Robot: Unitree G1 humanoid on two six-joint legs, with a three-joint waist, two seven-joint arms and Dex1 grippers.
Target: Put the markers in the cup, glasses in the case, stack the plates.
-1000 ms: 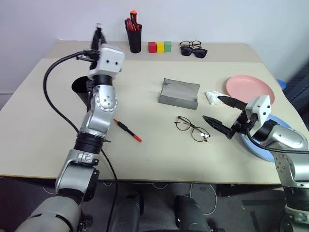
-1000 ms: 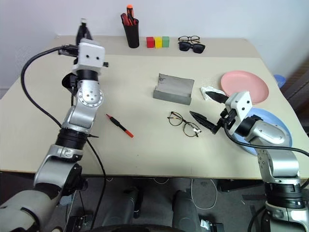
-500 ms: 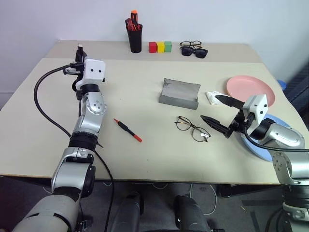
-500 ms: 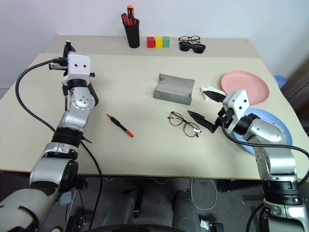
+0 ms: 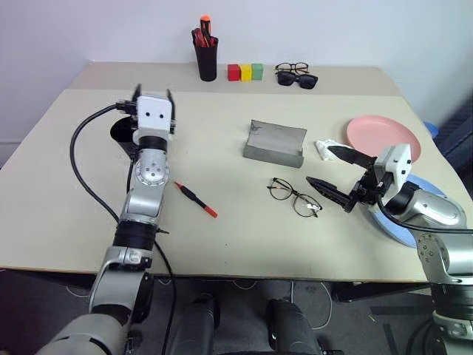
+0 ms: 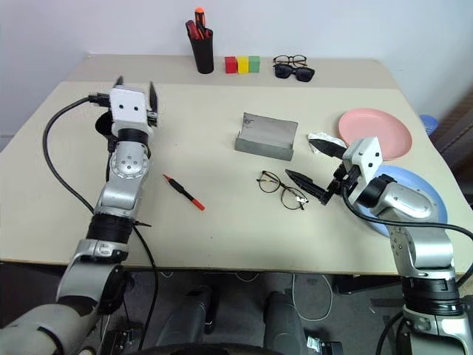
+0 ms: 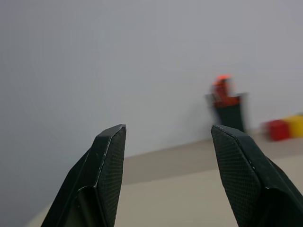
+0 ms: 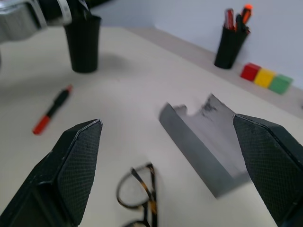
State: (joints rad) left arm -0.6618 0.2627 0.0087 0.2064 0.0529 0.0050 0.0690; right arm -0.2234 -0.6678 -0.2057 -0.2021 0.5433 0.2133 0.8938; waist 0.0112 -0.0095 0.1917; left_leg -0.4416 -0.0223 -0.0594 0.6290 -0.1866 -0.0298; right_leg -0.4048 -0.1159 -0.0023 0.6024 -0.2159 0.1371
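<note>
Black fingers of the left claw (image 5: 154, 94) were seen newly parted and empty above the cup (image 5: 123, 133); one marker was judged dropped inside. The right claw (image 5: 330, 170) gaped beside the glasses (image 5: 293, 196); the red-tipped marker (image 5: 196, 200) lay on the table (image 5: 222, 237).

Two plates (image 5: 383, 134), three glasses (image 5: 293, 197), three blocks (image 5: 244, 72), one marker (image 5: 195, 199)

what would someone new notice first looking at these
Likely the left gripper, raised above the black cup at the table's left side, fingers spread and nothing between them. Next, the right gripper, wide open beside the wire-framed glasses lying near the table's middle. Behind them lies the open grey case, and a red-tipped black marker lies left of the glasses.
</note>
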